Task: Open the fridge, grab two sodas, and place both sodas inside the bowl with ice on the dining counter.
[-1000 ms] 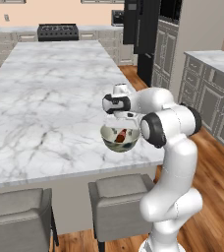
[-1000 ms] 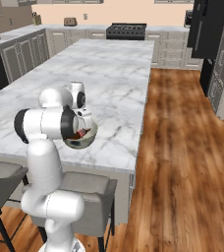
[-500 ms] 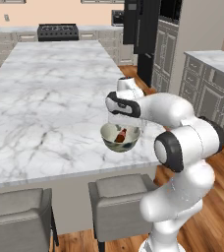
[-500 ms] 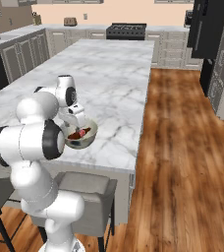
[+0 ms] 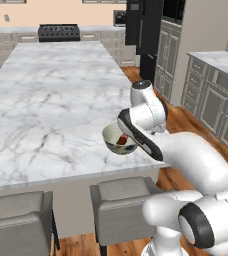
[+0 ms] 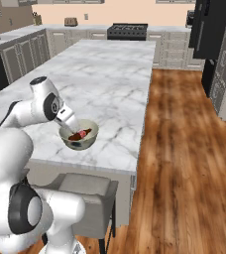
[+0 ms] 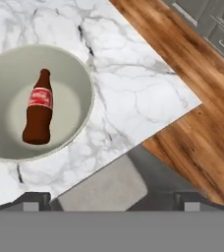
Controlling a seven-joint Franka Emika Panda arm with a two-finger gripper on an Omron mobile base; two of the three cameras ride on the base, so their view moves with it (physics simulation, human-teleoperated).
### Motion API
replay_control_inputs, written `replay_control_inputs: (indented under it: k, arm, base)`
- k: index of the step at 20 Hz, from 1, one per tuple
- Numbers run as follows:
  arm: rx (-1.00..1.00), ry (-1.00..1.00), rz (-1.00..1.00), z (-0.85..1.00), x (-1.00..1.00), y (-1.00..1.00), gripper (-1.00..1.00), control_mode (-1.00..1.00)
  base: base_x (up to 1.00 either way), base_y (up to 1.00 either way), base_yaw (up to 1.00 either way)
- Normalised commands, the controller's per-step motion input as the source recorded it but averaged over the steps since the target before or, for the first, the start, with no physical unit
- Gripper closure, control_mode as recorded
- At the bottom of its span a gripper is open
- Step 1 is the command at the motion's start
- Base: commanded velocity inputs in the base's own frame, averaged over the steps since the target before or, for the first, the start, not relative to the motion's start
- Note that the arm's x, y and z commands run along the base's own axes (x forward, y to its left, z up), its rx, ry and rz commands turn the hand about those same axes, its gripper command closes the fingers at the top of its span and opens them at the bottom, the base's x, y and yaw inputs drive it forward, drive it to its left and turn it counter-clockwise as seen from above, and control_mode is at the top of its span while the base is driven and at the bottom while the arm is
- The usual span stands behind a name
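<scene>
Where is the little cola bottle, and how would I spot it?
Find the long dining counter with the white marble top, then look near its edge above the grey stools for the round cream bowl. The cola bottle lies on its side inside that bowl. It is dark brown with a red label, and nothing else in the bowl is visible.

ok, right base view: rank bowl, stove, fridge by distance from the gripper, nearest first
1. bowl, right beside the gripper, near the front edge of the island.
2. stove, at the back wall beyond the island's far end.
3. fridge, far right; close to the stove's distance, so a loose call.
</scene>
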Motion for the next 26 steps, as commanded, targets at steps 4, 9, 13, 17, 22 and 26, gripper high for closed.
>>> replay_control_inputs:
  k: [4,9,13,17,22,26]
  arm:
    - [-0.07,-0.24,0.15,0.43,-0.79,-0.23,-1.00,-1.00]
    - [-0.07,-0.08,0.28,0.06,-0.84,-0.02,-1.00,-1.00]
    - [-0.05,-0.01,0.35,0.00,-0.87,0.00,-1.00,-1.00]
    - [-0.11,-0.01,0.30,-0.04,-0.96,0.00,-1.00,-1.00]
    - [-0.16,0.00,0.17,-0.27,-0.95,0.00,-1.00,-1.00]
    - [-0.05,-0.02,0.02,-0.14,-0.17,0.00,-1.00,-1.00]
  base:
    - [0.00,0.00,0.00]
    - [0.00,0.00,0.00]
    - [0.00,0.00,0.00]
    - [0.00,0.00,0.00]
    - [0.00,0.00,0.00]
    - [0.00,0.00,0.00]
